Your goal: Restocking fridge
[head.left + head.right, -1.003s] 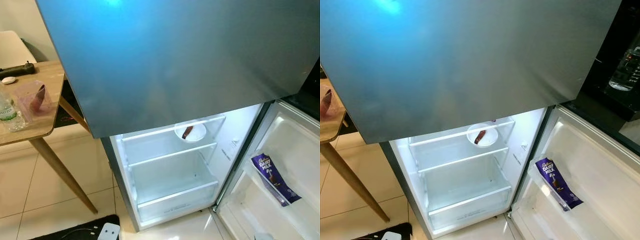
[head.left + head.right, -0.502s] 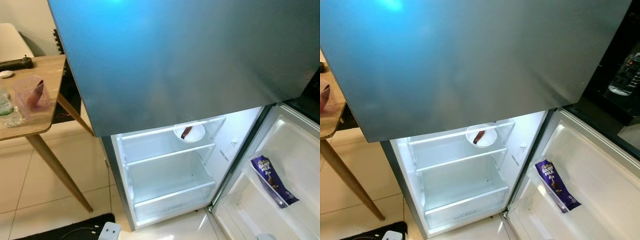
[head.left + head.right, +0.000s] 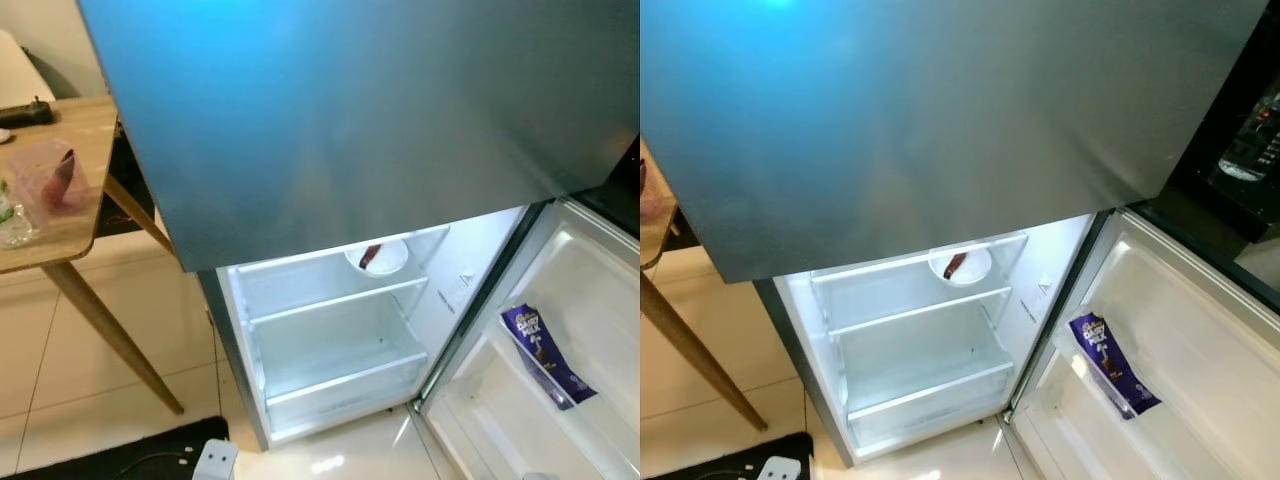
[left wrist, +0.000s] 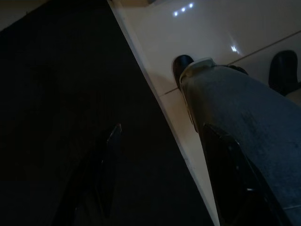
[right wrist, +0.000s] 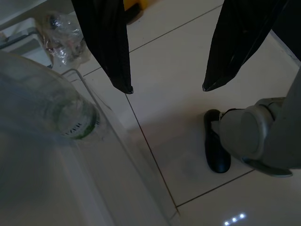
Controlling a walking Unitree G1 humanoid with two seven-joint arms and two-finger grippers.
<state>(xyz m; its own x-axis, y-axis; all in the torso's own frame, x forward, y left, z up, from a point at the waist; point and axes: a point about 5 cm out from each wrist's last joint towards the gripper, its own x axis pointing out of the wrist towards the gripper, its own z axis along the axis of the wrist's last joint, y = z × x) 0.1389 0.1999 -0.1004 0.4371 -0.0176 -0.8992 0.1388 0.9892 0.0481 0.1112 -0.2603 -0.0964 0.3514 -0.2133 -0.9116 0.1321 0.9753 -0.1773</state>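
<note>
The fridge (image 3: 340, 345) stands with its lower door (image 3: 590, 290) swung wide to the right and its lit shelves almost bare. On the top shelf sits a white bowl (image 3: 376, 257) with a brown piece in it. A purple Dairy Milk carton (image 3: 545, 355) leans in the door bin. The grey freezer door (image 3: 380, 110) above is closed. Both arms hang low. My right gripper (image 5: 168, 88) is open over the floor tiles, beside a clear bottle (image 5: 61, 113) in a door bin. My left gripper (image 4: 169, 179) is open in the shade, with nothing between its fingers.
A wooden table (image 3: 60, 235) stands left of the fridge with a clear tub (image 3: 52, 180) holding something red and a water bottle (image 3: 10, 215). A black mat (image 3: 130, 460) and a white power strip (image 3: 212, 460) lie on the floor. A dark counter (image 3: 1250, 150) is at the right.
The whole picture has shifted a little, so the camera has moved. The fridge, the bowl and the carton stay as they were.
</note>
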